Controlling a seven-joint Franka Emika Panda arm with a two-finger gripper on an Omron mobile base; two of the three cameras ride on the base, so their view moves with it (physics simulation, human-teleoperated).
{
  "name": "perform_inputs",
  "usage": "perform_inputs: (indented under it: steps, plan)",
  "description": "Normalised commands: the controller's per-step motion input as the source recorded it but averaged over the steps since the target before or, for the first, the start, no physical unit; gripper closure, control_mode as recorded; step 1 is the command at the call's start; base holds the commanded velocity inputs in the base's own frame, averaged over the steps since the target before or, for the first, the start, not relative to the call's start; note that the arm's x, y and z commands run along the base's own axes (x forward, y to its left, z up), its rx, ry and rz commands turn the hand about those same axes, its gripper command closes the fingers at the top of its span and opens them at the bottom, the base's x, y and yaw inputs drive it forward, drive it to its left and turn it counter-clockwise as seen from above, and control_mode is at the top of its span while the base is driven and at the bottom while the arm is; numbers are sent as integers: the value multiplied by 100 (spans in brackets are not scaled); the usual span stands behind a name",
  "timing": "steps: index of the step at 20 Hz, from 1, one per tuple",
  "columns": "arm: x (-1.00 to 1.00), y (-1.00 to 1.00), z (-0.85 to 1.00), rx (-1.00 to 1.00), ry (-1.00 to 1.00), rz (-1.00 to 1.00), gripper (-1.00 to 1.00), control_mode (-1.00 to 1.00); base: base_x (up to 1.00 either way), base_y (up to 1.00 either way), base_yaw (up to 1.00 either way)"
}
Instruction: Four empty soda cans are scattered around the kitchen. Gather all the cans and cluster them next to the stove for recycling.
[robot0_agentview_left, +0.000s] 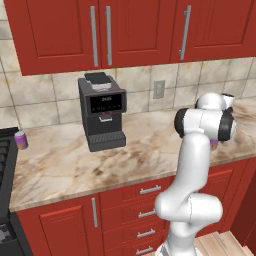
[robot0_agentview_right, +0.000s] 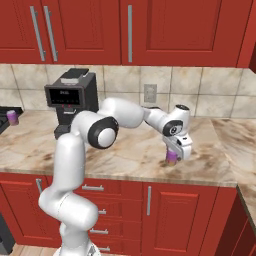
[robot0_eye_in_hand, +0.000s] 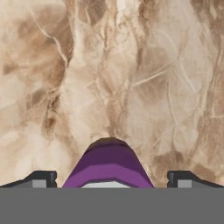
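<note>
A purple soda can (robot0_eye_in_hand: 109, 162) stands upright on the beige marbled counter (robot0_eye_in_hand: 131, 65), between my gripper's (robot0_eye_in_hand: 111, 180) two dark fingertips (robot0_eye_in_hand: 41, 178), one on each side and apart from it. The gripper (robot0_agentview_right: 175, 152) is open and points down over this can (robot0_agentview_right: 171, 158) near the counter's front edge. Another purple soda can (robot0_agentview_left: 20, 140) stands at the far left of the counter, right beside the stove (robot0_agentview_left: 5, 160). From the right base view that can (robot0_agentview_right: 12, 117) sits next to the stove's corner (robot0_agentview_right: 7, 111).
A dark boxy coffee machine (robot0_agentview_left: 102, 112) stands against the tiled wall between the two cans, also in the right base view (robot0_agentview_right: 72, 100). Red cabinets (robot0_agentview_left: 125, 30) hang above. The counter turns a corner at the right (robot0_agentview_right: 240, 145).
</note>
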Motion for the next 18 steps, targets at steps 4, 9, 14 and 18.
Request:
perform_inputs:
  steps: [4, 9, 14, 18]
  plan:
    - [0, 2, -15, 0, 8, -4, -100, -100, 0, 0, 0]
    - [0, 5, -15, -1, 9, -5, -100, -100, 0, 0, 0]
    - [0, 8, -7, 0, 4, -3, 100, -100, 0, 0, 0]
    - [0, 0, 0, 0, 0, 0, 100, -100, 0, 0, 0]
